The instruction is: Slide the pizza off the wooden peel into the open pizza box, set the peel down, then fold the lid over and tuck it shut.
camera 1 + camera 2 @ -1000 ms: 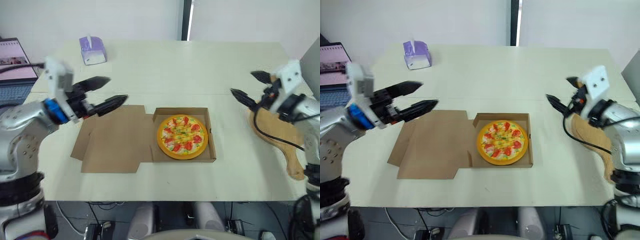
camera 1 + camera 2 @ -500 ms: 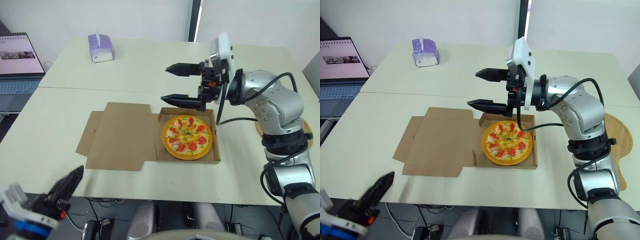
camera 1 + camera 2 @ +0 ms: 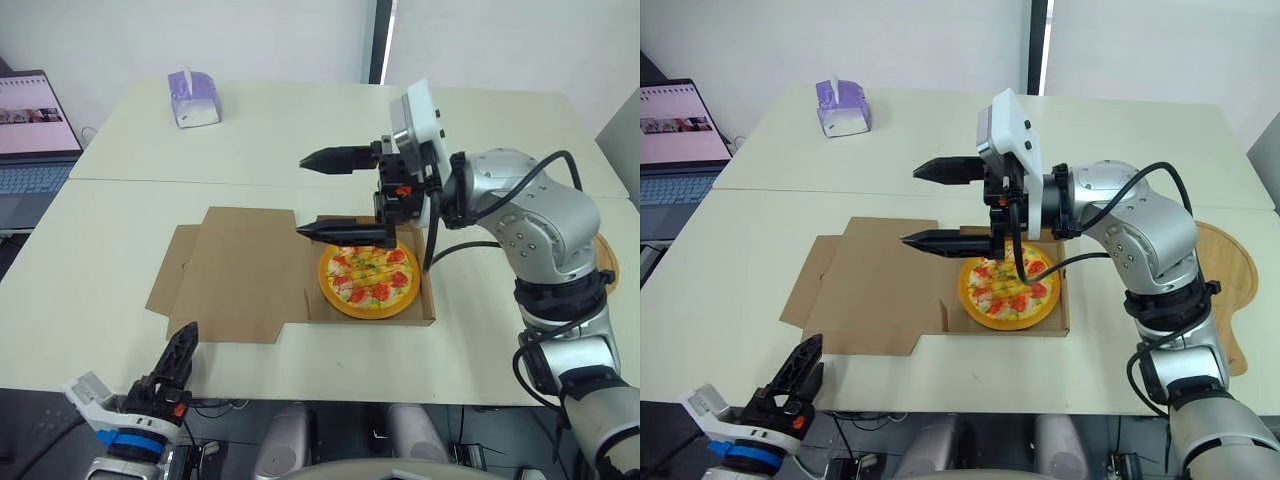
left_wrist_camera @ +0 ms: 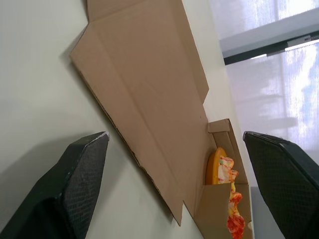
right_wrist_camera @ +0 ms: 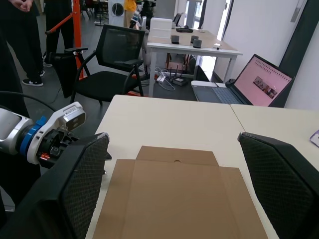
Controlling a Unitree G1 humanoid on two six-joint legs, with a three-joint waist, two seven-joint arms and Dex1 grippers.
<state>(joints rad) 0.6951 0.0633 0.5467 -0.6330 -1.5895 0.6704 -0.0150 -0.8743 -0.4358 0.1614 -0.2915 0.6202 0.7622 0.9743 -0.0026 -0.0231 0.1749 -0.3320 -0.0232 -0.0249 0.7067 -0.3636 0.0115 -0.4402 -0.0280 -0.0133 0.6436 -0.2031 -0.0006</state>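
Observation:
The pizza (image 3: 367, 277) lies in the tray of the open cardboard box (image 3: 428, 300). Its lid (image 3: 240, 270) lies flat on the table to the left. My right gripper (image 3: 302, 196) hovers open above the box's hinge and the lid's far edge, its fingers pointing left. Low at the table's front left edge, my left gripper (image 3: 178, 355) is open and points toward the lid (image 4: 144, 99). The wooden peel (image 3: 1220, 280) rests on the table at the right, behind my right arm.
A purple tissue box (image 3: 193, 97) stands at the far left of the table. A laptop (image 3: 30, 110) sits on a table to the left. Past the table, the right wrist view shows office chairs (image 5: 114, 59) and people standing.
A second ago my left gripper was above the lid and my right was by the peel. The left has dropped low near the front edge; the right has swung over the box and shifted left.

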